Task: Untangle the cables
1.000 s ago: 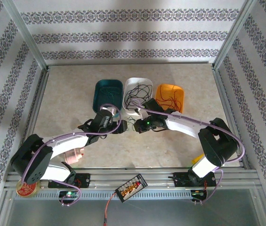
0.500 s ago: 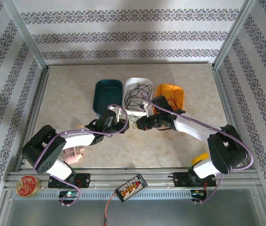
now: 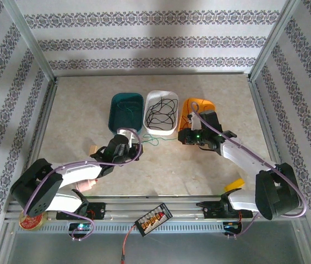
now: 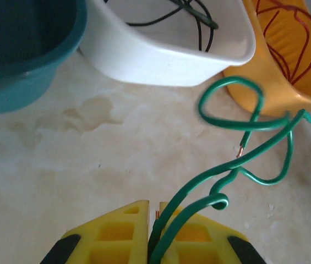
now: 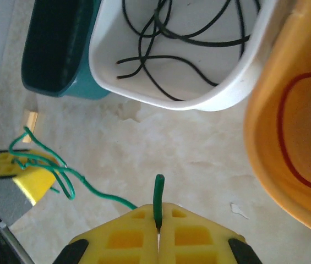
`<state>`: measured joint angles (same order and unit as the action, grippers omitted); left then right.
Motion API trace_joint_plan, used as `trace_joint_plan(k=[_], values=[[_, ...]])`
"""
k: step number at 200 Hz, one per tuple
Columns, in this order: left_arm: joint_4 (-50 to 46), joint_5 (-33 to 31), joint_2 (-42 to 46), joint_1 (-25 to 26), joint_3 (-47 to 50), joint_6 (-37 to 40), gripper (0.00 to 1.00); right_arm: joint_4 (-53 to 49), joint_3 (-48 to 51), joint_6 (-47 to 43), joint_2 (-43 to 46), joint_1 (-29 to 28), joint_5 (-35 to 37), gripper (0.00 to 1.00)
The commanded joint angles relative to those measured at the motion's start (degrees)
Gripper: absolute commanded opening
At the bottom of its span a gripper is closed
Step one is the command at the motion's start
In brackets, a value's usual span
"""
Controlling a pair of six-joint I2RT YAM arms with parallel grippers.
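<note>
A green cable (image 3: 153, 142) stretches over the table between my two grippers, in front of the white bin (image 3: 173, 129). My left gripper (image 3: 135, 149) is shut on a doubled, looped stretch of the green cable (image 4: 243, 124), pinched between the yellow fingers (image 4: 116, 231). My right gripper (image 3: 184, 137) is shut on the green cable's other end (image 5: 158, 195), whose tip sticks up from the closed jaws. Black cables (image 5: 166, 38) lie coiled in the white bin (image 5: 238, 77). Red cables (image 4: 287, 33) lie in the orange bin (image 3: 210, 110).
A teal bin (image 3: 126, 110) stands left of the white one. A small wooden block (image 5: 29, 118) lies near the left gripper. A pink object (image 3: 86, 184), a round red tin (image 3: 31, 220), a connector strip (image 3: 152, 217) and a yellow item (image 3: 233, 185) sit along the near edge.
The left gripper has shut on the green cable. The two grippers have drawn apart, the right one moving toward the orange bin, and the green cable now spans between them.
</note>
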<state>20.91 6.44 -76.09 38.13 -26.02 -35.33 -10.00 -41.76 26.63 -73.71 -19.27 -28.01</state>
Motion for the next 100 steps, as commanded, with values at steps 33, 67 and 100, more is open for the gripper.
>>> trace_joint_plan(k=[33, 67, 100], values=[[-5.3, -0.4, 6.0, -2.0, 1.9, 0.8, 0.00, -2.6, 1.3, 0.1, 4.8, 3.5, 6.8, 0.04], [-6.8, 0.5, 9.4, -3.4, 3.3, 1.1, 0.00, -3.0, 2.2, 1.4, 9.0, 7.8, 8.7, 0.03], [-1.8, 8.4, 13.1, -4.1, 6.2, 1.4, 0.00, -3.7, 2.5, 0.9, 10.8, 10.9, 7.8, 0.03]])
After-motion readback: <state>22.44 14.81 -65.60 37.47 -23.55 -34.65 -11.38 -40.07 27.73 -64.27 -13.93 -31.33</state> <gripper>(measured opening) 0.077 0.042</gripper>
